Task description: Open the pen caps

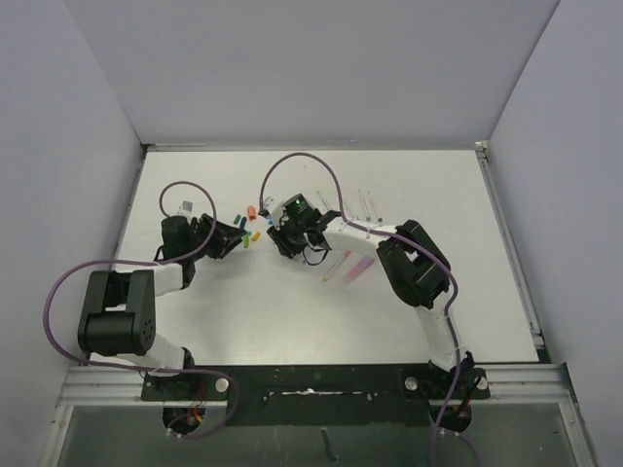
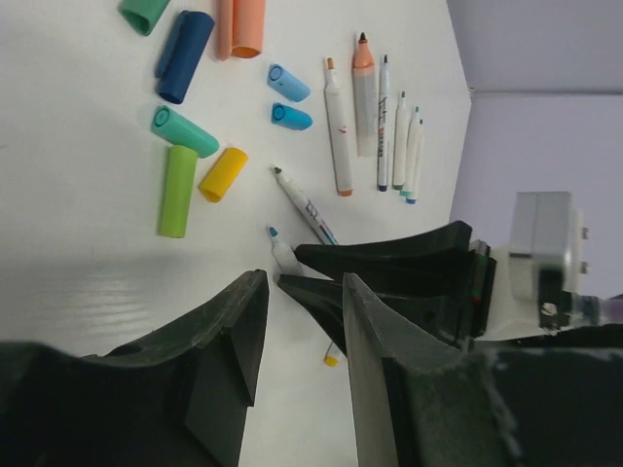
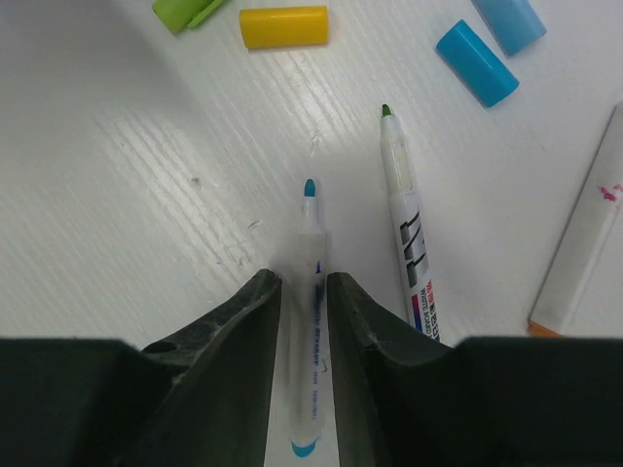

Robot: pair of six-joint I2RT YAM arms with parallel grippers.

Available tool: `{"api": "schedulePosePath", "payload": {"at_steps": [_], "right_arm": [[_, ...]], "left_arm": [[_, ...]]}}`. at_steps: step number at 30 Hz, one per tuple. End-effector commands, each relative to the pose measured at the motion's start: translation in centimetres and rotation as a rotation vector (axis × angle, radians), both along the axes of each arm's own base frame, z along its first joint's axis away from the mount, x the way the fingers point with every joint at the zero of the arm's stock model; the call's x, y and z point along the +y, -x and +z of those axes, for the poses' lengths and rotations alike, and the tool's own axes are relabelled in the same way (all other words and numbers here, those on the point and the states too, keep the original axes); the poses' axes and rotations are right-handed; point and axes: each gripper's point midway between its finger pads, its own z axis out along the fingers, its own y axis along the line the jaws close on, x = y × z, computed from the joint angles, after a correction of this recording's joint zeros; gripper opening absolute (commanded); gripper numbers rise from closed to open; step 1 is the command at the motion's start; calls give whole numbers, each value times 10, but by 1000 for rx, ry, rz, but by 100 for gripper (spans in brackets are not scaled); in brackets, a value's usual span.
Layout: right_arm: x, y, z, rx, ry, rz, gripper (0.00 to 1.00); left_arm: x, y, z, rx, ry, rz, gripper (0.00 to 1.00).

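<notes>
The task looks nearly finished. The right end effector (image 3: pixel 304 282) is open around a thin white blue-tipped pen (image 3: pixel 310 229), whose tip is bare and points forward out of the fingers; the pen lies on the bench (image 3: pixel 146 195). Just to the right of these fingers lies a green-tipped pen (image 3: pixel 404 224), also without a cap. The left end effector (image 2: pixel 304 287) has its jaws apart and holds nothing; it is close to the right one. The pen caps lie loose ahead of the left end effector, well apart from it: a yellow cap (image 2: pixel 223 173) beside a green cap (image 2: pixel 178 190), a teal cap (image 2: pixel 185 131), two blue caps (image 2: pixel 292 117), a dark blue cap (image 2: pixel 185 53) and an orange cap (image 2: pixel 241 27). Further ahead and to the right, a row of pens (image 2: pixel 339 126) lies with bare tips. I judge that little remains to be done. Two pinkish pens (image 1: pixel 358 266) lie beside the right arm in the top view, but they are too small to tell whether they are capped.
</notes>
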Motion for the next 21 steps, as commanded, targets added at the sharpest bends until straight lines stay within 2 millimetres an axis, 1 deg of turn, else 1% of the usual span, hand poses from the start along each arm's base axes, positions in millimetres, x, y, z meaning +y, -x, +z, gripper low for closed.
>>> {"api": "schedulePosePath", "payload": {"at_steps": [1,3,5,8,10,11,12,13,14,16,17,19,21], "right_arm": [[9,-15,14,-62,-16,0,29],[9,-16,16,-70,-15,-3,30],[8,-17,21,-82,-21,-9,35],[5,-19,43,-127,-58,-30,41],[0,-20,63,-169,-82,-55,47],[-5,-19,72,-188,-88,-70,49],[-9,-19,82,-208,-96,-85,50],[-13,-18,92,-226,-101,-102,51],[-20,-18,101,-240,-104,-127,54],[-33,-16,115,-253,-103,-183,62],[-39,-13,119,-247,-96,-215,63],[-54,-8,121,-220,-68,-278,64],[-72,-2,117,-188,-26,-365,65]], "left_arm": [[4,-7,34,-96,0,18,35],[4,-6,37,-101,1,18,35],[4,-6,39,-105,2,20,36],[5,-6,44,-115,1,25,37],[5,-6,49,-131,-1,27,48],[5,-7,51,-137,-3,26,57],[5,-7,54,-145,-7,25,69],[5,-7,56,-150,-11,22,86],[5,-7,57,-153,-14,16,96],[4,-7,64,-170,-17,7,98],[3,-6,66,-177,-14,7,98],[3,-4,72,-191,-8,8,98],[1,-2,75,-197,1,6,98]]}}
